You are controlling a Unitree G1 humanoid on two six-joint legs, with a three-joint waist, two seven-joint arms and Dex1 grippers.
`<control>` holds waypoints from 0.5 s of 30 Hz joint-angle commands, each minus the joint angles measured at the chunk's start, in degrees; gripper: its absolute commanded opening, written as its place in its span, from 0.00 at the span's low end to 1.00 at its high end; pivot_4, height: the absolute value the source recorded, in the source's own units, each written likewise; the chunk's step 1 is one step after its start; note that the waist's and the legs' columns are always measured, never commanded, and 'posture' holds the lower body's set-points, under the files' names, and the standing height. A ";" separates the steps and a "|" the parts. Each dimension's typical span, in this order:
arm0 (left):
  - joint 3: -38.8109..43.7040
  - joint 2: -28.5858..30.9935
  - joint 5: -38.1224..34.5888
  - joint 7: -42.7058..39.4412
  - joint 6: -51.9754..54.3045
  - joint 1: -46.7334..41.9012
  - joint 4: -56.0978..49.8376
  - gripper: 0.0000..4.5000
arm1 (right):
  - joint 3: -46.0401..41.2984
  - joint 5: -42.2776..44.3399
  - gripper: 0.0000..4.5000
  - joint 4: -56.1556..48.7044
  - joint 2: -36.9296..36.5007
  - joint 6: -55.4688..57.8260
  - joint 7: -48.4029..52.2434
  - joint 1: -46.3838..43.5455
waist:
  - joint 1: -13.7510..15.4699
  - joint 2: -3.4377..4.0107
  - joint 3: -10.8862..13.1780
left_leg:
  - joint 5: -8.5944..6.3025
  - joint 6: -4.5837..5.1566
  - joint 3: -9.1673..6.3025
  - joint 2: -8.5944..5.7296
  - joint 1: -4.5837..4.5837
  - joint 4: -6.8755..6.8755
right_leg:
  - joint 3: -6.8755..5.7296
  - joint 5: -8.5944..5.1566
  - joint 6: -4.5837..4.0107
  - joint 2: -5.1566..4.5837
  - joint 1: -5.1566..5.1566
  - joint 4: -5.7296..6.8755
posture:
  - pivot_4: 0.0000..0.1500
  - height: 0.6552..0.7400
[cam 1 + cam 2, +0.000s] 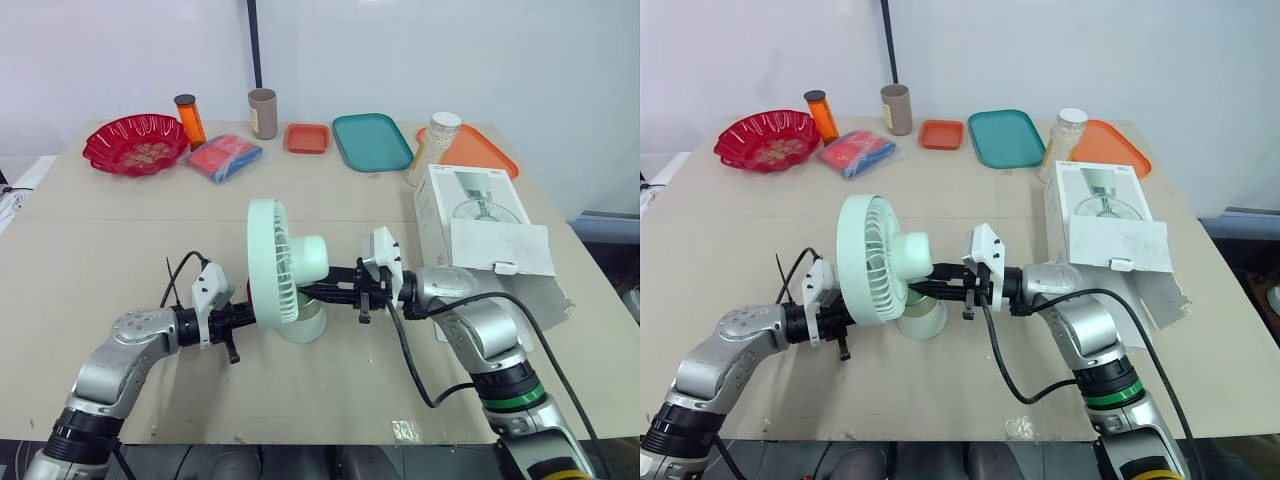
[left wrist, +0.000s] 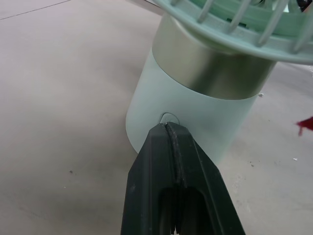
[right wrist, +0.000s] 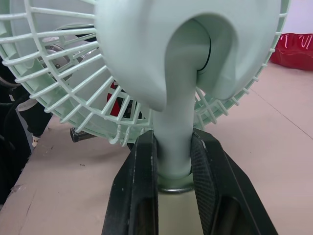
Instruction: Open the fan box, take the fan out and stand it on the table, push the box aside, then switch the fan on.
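Clamps right fingers (image 3: 139, 181) around the neck of the mint desk fan (image 1: 272, 262), arm low over the tabletop (image 1: 120, 240); presses closed left fingers (image 2: 156, 166) against its base.

we see the fan (image 1: 285, 265) standing upright on the table (image 1: 120, 250), near the middle towards the front edge. it is pale mint green, with a round wire-style grille (image 1: 266, 260) turned to the robot's left and a rounded motor housing (image 1: 312, 260) behind it on the right. a curved neck (image 3: 176, 142) joins the head to a cylindrical base (image 2: 195, 122), which carries a silvery band (image 2: 215, 73) around its top and a small oval mark low on its wall. the fan box (image 1: 470, 205) lies flat to the right of the fan, apart from it. it is white with a fan pictured on top, and its near flap (image 1: 500, 250) hangs open.
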 commanded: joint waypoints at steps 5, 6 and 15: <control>-0.32 -0.30 -0.50 -0.66 -0.45 -0.83 -1.21 0.01 | 1.79 -1.01 0.09 -0.61 -0.08 0.67 -0.30 0.51 | 0.00 0.00 0.00 | 0.00 0.00 0.00 0.00 0.00 0.00 | 0.00 0.00 0.00 0.00 0.00 0.00 | 1.00 1.00; -0.32 -0.29 -0.45 -0.65 -0.47 -0.84 -1.17 0.01 | 1.79 -1.02 0.09 -0.58 -0.11 0.67 -0.33 0.49 | 0.00 0.00 0.00 | 0.00 0.00 0.00 0.00 0.00 0.00 | 0.00 0.00 0.00 0.00 0.00 0.00 | 1.00 1.00; -0.21 -0.35 -0.55 -0.64 -0.42 -0.75 -1.16 0.01 | 2.16 -1.11 0.09 -0.46 -0.06 0.64 -0.54 0.45 | 0.01 0.00 0.00 | 0.00 0.00 0.00 0.00 0.00 0.00 | 0.00 0.00 0.00 0.00 0.00 0.00 | 1.00 1.00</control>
